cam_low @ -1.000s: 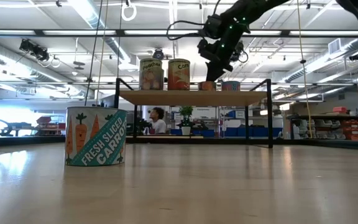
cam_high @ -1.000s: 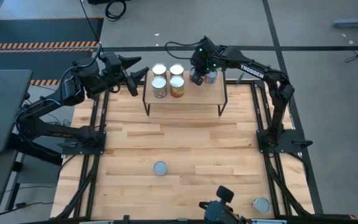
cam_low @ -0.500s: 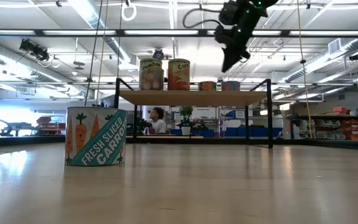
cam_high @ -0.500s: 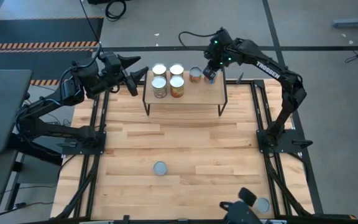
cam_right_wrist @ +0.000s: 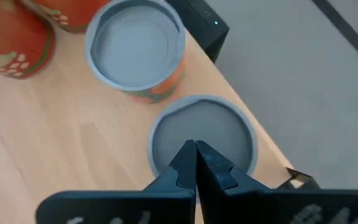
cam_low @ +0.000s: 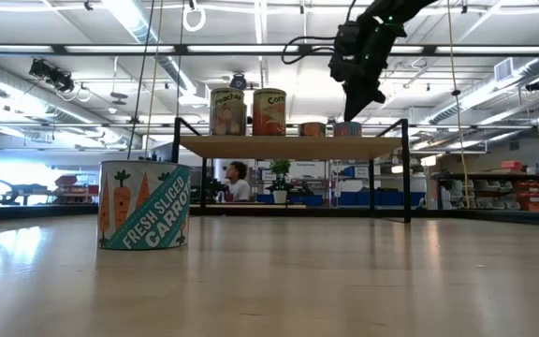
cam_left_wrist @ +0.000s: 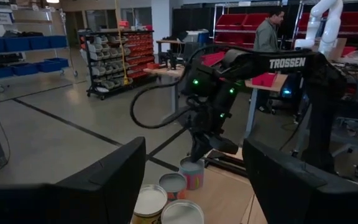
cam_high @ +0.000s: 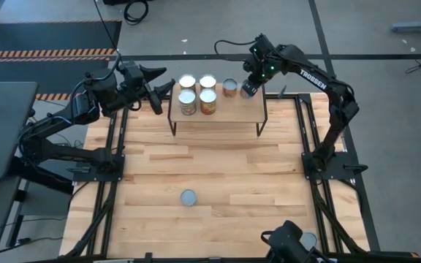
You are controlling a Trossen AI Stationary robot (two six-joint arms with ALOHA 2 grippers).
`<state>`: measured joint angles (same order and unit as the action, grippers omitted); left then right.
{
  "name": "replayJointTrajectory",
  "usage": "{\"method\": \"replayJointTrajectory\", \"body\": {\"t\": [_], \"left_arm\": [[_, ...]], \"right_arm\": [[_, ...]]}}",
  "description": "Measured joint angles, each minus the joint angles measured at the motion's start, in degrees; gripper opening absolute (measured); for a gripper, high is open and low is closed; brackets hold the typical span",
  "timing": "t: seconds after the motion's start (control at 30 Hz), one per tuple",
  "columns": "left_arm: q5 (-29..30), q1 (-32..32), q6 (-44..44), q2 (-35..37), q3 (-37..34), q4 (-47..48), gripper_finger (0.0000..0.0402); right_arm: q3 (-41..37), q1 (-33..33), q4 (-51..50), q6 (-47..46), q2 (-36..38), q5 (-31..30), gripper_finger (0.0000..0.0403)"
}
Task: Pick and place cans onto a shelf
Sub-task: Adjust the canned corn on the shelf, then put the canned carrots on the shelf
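The shelf [cam_high: 221, 117] stands at the table's far edge, on black legs. On it stand several cans: tall ones [cam_high: 188, 102] at its left, a short orange one [cam_high: 229, 88], and a short bluish one [cam_right_wrist: 229, 137] at its right end. My right gripper [cam_right_wrist: 195, 148] is shut and empty, hanging just above the bluish can [cam_low: 348, 129]. My left gripper [cam_high: 163, 91] is open and empty, higher than the shelf, at its left end. A carrot can [cam_low: 143, 206] stands on the tabletop.
Another can [cam_high: 310, 239] stands near the table's near right corner, partly behind a dark device [cam_high: 287, 237]. The carrot can [cam_high: 188, 197] stands near the table's near edge. The shelf's near right part is bare. A person [cam_left_wrist: 267, 31] stands in the room beyond.
My right gripper has gone from over the short orange can toward the table's right edge, to a spot above the bluish can. The orange can stays standing on the shelf.
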<state>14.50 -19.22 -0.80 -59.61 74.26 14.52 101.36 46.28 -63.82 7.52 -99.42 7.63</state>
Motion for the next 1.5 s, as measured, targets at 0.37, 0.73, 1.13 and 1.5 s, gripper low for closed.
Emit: {"method": "replayJointTrajectory", "body": {"t": [0.37,0.73,1.13,1.5], "left_arm": [[0.0,0.0,1.5,0.2,0.0,-0.3,0.0274],[0.0,0.0,1.6,0.2,0.0,-0.2,0.0274],[-0.2,0.0,1.5,0.5,0.0,-0.4,0.0274],[-3.1,0.4,-5.2,0.5,0.0,3.0,0.0274]], "right_arm": [[-4.2,0.0,3.4,-1.8,0.2,-2.1,0.0005],[-4.0,-0.4,2.5,-1.8,0.2,-3.1,0.0005],[-4.2,-0.9,2.2,-1.8,2.2,-3.8,0.0005],[-4.1,-9.8,13.7,-2.8,14.3,0.7,0.0006]]}}
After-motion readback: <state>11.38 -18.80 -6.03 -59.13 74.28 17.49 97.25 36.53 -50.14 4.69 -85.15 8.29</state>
